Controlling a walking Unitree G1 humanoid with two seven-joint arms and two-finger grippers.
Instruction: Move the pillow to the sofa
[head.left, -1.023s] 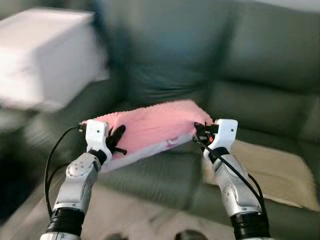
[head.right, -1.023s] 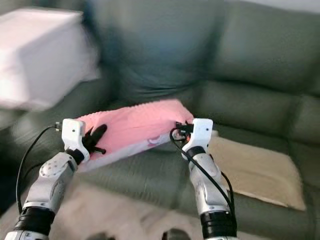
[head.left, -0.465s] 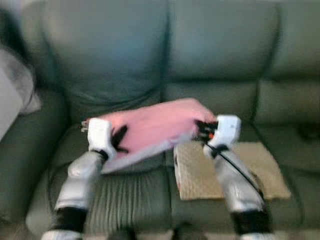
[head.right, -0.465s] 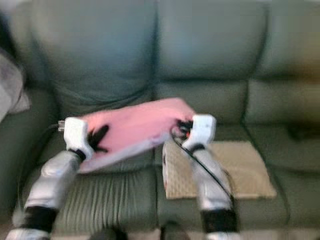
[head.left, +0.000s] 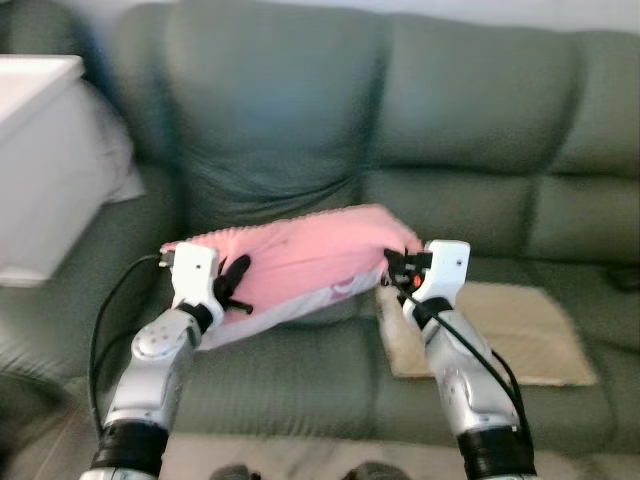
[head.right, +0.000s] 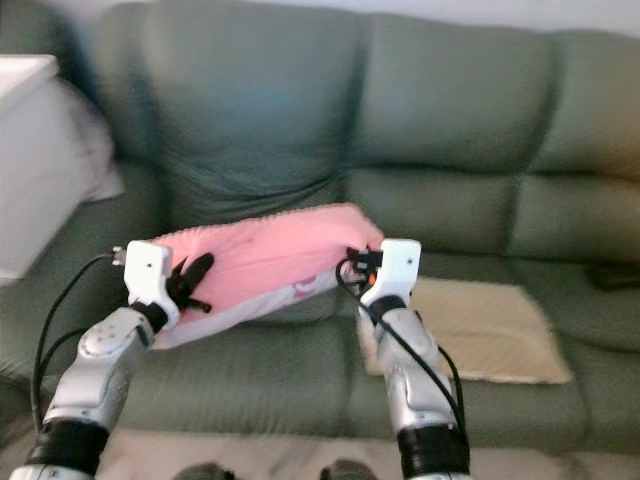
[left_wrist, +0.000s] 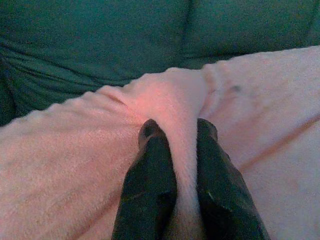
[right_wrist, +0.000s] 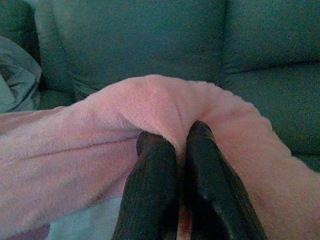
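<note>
A pink pillow (head.left: 300, 255) with a pale underside hangs in the air between my two arms, above the left seat of the green sofa (head.left: 300, 120). My left gripper (head.left: 236, 285) is shut on the pillow's left end, pinching a fold of the pink fabric (left_wrist: 177, 120) between its black fingers (left_wrist: 150, 165). At the right end my right gripper (head.left: 397, 268) is shut on another fold of the pillow (right_wrist: 165, 105), with its fingers (right_wrist: 152, 170) pressed together on it.
A beige mat (head.left: 500, 320) lies on the sofa's middle seat. A white box or bedding (head.left: 40, 170) stands at the left, next to the sofa arm. A small dark object (head.left: 625, 280) rests on the seat at the far right. Pale floor (head.left: 300, 455) runs below the seat front.
The camera has swung and steadied, so the sofa now sits square ahead and sharper. Both grippers keep their hold on the pillow, still held at about the same height.
</note>
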